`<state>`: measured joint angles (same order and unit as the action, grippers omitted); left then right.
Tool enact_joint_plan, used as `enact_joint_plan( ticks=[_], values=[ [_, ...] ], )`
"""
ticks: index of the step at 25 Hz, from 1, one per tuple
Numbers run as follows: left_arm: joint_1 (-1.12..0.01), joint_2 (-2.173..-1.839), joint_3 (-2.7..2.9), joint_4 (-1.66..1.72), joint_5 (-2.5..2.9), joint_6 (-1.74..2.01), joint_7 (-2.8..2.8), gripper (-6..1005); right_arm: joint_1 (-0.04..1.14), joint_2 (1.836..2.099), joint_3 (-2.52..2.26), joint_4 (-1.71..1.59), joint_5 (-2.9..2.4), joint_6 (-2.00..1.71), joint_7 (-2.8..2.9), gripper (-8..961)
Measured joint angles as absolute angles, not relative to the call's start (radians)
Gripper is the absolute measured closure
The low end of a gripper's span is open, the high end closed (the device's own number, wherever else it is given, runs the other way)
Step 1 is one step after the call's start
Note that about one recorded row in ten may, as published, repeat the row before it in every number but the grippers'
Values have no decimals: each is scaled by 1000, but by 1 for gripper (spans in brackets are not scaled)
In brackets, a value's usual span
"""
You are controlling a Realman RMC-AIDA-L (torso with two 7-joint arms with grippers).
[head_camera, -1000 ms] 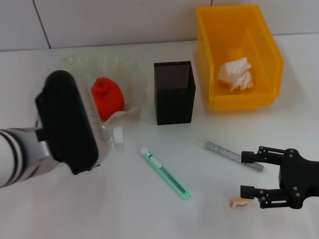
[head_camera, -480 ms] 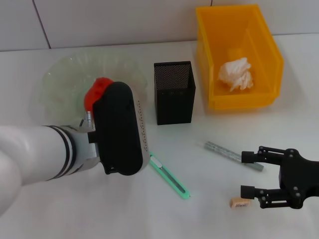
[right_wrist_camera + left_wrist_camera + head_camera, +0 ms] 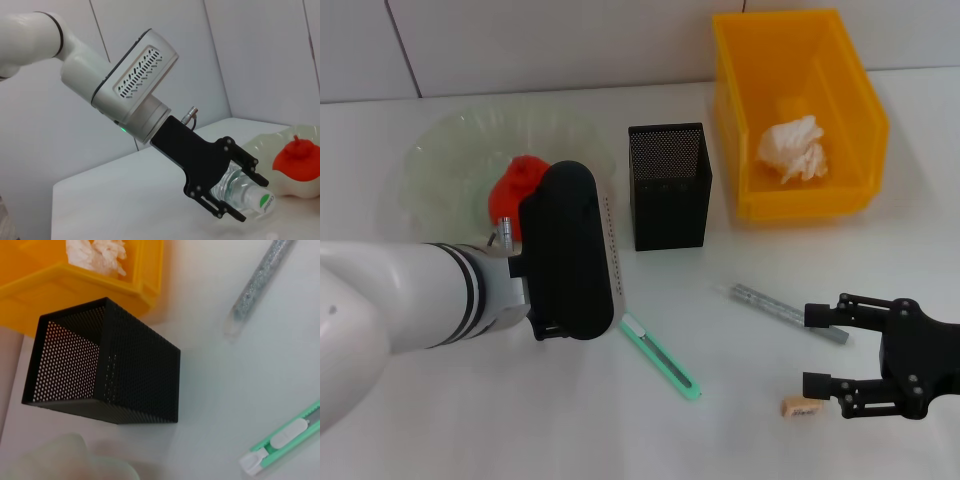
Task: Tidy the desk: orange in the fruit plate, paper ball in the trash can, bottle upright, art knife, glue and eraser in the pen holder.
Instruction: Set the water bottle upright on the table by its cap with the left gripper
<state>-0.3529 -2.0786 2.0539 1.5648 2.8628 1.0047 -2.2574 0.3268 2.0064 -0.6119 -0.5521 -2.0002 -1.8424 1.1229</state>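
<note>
The left tool (image 3: pixel 235 192) is part open at the bottle (image 3: pixel 245 195), lying on the worktop (image 3: pixel 520 420) beside the fruit plate (image 3: pixel 435 170), which holds the orange (image 3: pixel 517 190); the right tool (image 3: pixel 812 350) rests released near the eraser (image 3: pixel 799 406); the art knife (image 3: pixel 660 356) lies between them.

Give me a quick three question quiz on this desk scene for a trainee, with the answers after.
1. True or false: the paper ball already lies in the yellow bin.
2. What does the left end effector reach for? A) art knife B) bottle C) glue
3. Which small item lies on the table beside the open right end effector?
Key: 1 true; 2 B; 3 the eraser.
</note>
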Motion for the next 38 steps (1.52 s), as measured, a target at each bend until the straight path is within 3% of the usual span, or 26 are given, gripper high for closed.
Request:
enact_joint_plan(
  ticks=[38],
  values=[
    [-450, -2080, 2053, 1366, 2888, 900, -2246, 382, 340, 2013, -614, -547, -2012, -1842, 1132, 121]
  ],
)
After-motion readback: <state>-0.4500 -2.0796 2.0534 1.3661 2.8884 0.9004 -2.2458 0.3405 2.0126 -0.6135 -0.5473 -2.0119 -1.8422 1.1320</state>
